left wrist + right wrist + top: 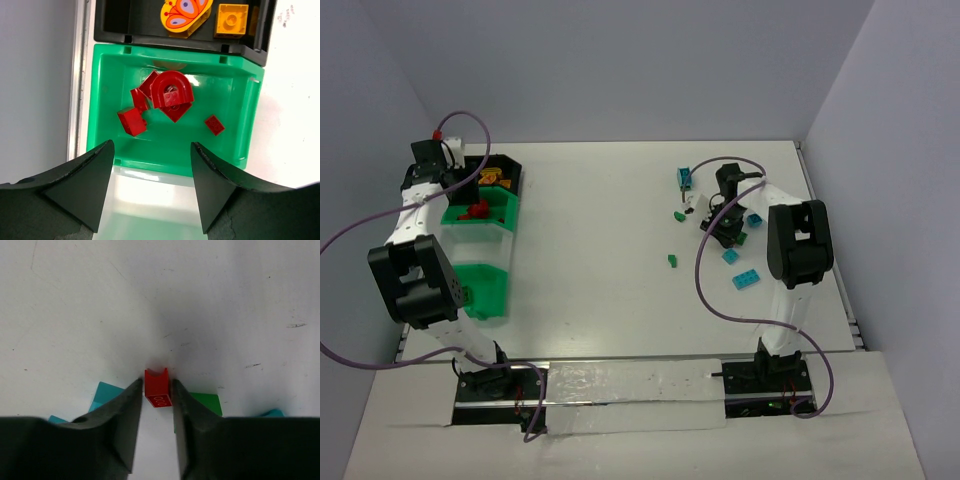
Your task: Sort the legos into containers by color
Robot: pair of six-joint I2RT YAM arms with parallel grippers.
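Pinching the small red plastic brick [158, 388] by its flat sides suits it: likely light, rigid and slick. It is notched on top, with white lettering below. The right gripper [156, 385] clamps it narrowly, down at the white table [225, 300]. The left gripper [151, 150] gapes over the bright green bin [245, 115] of red bricks [132, 121].

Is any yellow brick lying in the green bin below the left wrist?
No, that green bin holds only red bricks; the yellow brick sits in the black bin.

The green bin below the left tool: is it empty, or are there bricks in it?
Not empty. The green bin holds several red pieces on its floor, among them an arch-shaped one.
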